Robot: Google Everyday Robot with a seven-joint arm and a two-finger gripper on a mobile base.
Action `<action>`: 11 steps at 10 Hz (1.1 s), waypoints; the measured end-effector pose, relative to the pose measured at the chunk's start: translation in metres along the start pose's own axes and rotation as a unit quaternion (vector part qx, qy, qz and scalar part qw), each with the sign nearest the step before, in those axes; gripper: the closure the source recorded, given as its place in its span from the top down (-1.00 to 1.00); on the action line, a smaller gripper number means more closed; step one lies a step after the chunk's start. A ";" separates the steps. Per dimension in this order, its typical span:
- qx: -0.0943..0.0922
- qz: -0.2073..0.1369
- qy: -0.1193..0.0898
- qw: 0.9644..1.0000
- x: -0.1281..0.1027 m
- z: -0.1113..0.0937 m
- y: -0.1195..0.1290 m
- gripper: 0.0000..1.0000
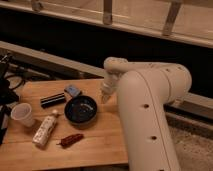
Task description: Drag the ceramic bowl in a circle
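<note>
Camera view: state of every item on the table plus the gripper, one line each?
ceramic bowl: upright on the wooden table, nothing visible inside.
gripper: raised to the right of the bowl.
white paper cup: upright, mouth up.
white bottle: lying on its side.
black bar: lying flat.
blue packet: lying flat behind the bowl.
red pepper: lying in front of the bowl.
</note>
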 end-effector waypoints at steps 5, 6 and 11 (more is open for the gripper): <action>0.008 -0.023 0.005 1.000 0.005 0.006 0.026 -0.78; 0.014 -0.038 0.003 0.999 0.006 0.002 0.041 -0.60; 0.049 -0.081 0.008 0.996 0.018 -0.003 0.081 0.36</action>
